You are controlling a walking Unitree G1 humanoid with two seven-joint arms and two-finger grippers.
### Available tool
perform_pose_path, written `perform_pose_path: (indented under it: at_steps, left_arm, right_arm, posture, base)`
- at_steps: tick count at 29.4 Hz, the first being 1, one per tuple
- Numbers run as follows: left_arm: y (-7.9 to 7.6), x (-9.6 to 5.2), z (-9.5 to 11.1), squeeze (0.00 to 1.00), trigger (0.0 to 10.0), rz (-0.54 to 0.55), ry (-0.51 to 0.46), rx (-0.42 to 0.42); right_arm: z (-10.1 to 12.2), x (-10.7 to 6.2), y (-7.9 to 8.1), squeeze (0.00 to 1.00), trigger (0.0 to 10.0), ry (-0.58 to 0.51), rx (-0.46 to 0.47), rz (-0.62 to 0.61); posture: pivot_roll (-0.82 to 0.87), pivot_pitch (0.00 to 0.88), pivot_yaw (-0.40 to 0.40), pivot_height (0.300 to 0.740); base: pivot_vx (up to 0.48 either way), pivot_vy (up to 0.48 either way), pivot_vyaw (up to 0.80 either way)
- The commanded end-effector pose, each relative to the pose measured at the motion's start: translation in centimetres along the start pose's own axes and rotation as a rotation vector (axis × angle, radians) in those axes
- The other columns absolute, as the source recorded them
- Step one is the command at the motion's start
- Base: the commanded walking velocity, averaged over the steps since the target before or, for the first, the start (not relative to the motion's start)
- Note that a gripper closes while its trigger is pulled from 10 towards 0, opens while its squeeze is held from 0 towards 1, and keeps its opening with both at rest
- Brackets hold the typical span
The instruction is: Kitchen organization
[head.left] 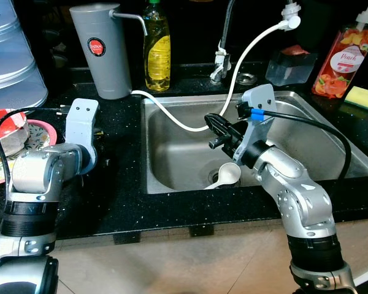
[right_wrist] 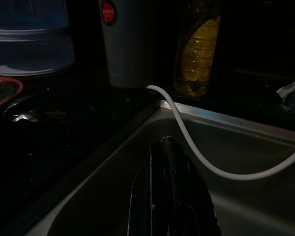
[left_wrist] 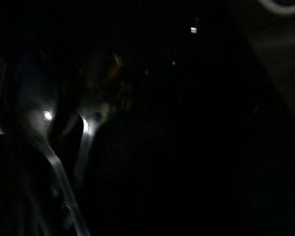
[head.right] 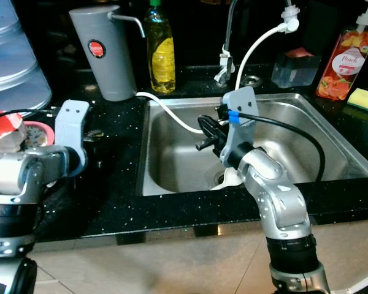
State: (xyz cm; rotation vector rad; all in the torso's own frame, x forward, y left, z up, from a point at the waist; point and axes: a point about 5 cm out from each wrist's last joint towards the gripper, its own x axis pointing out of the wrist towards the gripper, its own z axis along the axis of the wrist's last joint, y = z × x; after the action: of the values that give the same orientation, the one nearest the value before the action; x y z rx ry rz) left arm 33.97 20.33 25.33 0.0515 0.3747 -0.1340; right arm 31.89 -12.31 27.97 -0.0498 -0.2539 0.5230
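Stainless-steel sink basin (head.left: 306, 131), centre frame: white plastic spoon (head.left: 228, 175) lies at the drain. Right tool (head.left: 216, 130), fingers pressed together and empty, hovers above it; it should spread, then descend along the handle. Left tool (left_wrist: 64, 147): state indiscernible.

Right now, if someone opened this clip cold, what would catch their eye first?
Probably the right gripper held over the steel sink, its black fingers pressed together, with a white spoon lying by the drain below it. Next, the white hose looping from the grey dispenser on the back counter across the basin. The left gripper rests over the black counter, left of the sink.
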Motion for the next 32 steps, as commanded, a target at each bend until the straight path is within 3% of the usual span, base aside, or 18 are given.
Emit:
perform_pose_path:
  at_steps: [1, 6, 11, 12, 14, 15, 16, 19, 21, 24, 25, 26, 29, 32]
  left_arm:
    - [0.2, 0.3, -1.2, 0.0, 0.0, 0.008, 0.053, -0.003]
    - [0.1, 0.1, -0.6, 0.0, 0.0, 0.031, 0.01, 0.063]
    - [-0.3, -0.1, 0.8, 0.0, 0.0, 0.015, -0.058, 0.054]
    - [-0.8, -0.7, 3.3, 0.0, 5.7, -0.006, -0.2, -0.007]
    - [-0.9, -0.9, 3.9, 0.0, 5.7, -0.01, -0.235, -0.024]
    - [-1.0, -1.2, 4.7, 0.0, 10.0, -0.022, -0.275, -0.05]
    - [-1.0, -1.2, 4.7, 0.0, 10.0, -0.022, -0.275, -0.05]
    - [-1.8, -2.3, 7.8, 0.0, 10.0, -0.087, -0.42, -0.107]
    - [-2.5, -2.3, 8.4, 0.0, 10.0, -0.124, -0.449, -0.118]
    - [-4.5, -0.6, 8.2, 0.0, 10.0, -0.205, -0.424, -0.153]
    - [-5.2, 0.4, 7.4, 0.0, 10.0, -0.198, -0.401, -0.136]
    - [-5.2, 0.4, 7.4, 0.0, 10.0, -0.198, -0.401, -0.136]
    - [-7.3, 3.1, 5.3, 0.0, 10.0, -0.2, -0.345, -0.124]
    - [-8.2, 4.3, 4.4, 0.0, 10.0, -0.204, -0.328, -0.133]
  right_arm:
    - [0.0, 0.1, 0.0, 0.0, 10.0, -0.004, 0.0, 0.003]
    - [-0.1, 0.1, 0.0, 0.0, 10.0, -0.003, -0.002, 0.002]
    - [-0.1, 0.1, 0.0, 0.0, 10.0, -0.003, -0.002, 0.001]
    - [-0.1, 0.1, 0.0, 0.0, 10.0, -0.004, -0.002, 0.001]
    - [-0.1, 0.1, 0.0, 0.0, 10.0, -0.005, -0.002, 0.001]
    - [-0.1, 0.1, 0.0, 0.0, 10.0, -0.005, -0.002, 0.0]
    - [-0.1, 0.1, 0.0, 0.0, 10.0, -0.005, -0.002, 0.0]
    - [0.0, 0.1, 0.0, 0.0, 10.0, -0.006, -0.002, -0.003]
    - [0.0, 0.1, -0.1, 0.0, 10.0, -0.006, -0.002, -0.005]
    - [0.0, 0.2, -0.1, 0.0, 10.0, -0.007, -0.003, -0.007]
    - [0.0, 0.2, -0.1, 0.0, 10.0, -0.011, -0.005, -0.008]
    - [0.0, 0.2, -0.1, 0.0, 10.0, -0.011, -0.005, -0.008]
    - [0.3, 0.3, -0.1, 0.0, 10.0, -0.027, -0.008, -0.023]
    - [0.4, 0.3, -0.2, 0.0, 10.0, -0.034, -0.009, -0.03]
  posture:
    - [-0.06, 0.108, 0.03, 0.74]
    - [-0.06, 0.101, 0.028, 0.74]
    - [-0.06, 0.096, 0.029, 0.74]
    - [-0.06, 0.096, 0.029, 0.74]
    - [-0.06, 0.096, 0.029, 0.74]
    - [-0.07, 0.096, 0.03, 0.74]
    - [-0.07, 0.096, 0.03, 0.74]
    - [-0.07, 0.096, 0.028, 0.74]
    - [-0.07, 0.099, 0.026, 0.74]
    - [-0.08, 0.097, 0.026, 0.74]
    - [-0.08, 0.097, 0.026, 0.74]
    - [-0.08, 0.097, 0.026, 0.74]
    - [-0.08, 0.097, 0.026, 0.74]
    - [-0.08, 0.095, 0.013, 0.74]
  base:
    - [0.0, 0.0, 0.0]
    - [0.0, 0.0, 0.0]
    - [0.0, 0.0, 0.0]
    - [0.0, 0.0, 0.0]
    - [0.0, 0.0, 0.0]
    - [0.0, 0.0, 0.0]
    - [0.0, 0.0, 0.0]
    - [0.0, 0.0, 0.0]
    - [0.0, 0.0, 0.0]
    - [0.0, 0.0, 0.0]
    - [0.0, 0.0, 0.0]
    - [0.0, 0.0, 0.0]
    - [0.0, 0.0, 0.0]
    - [0.0, 0.0, 0.0]
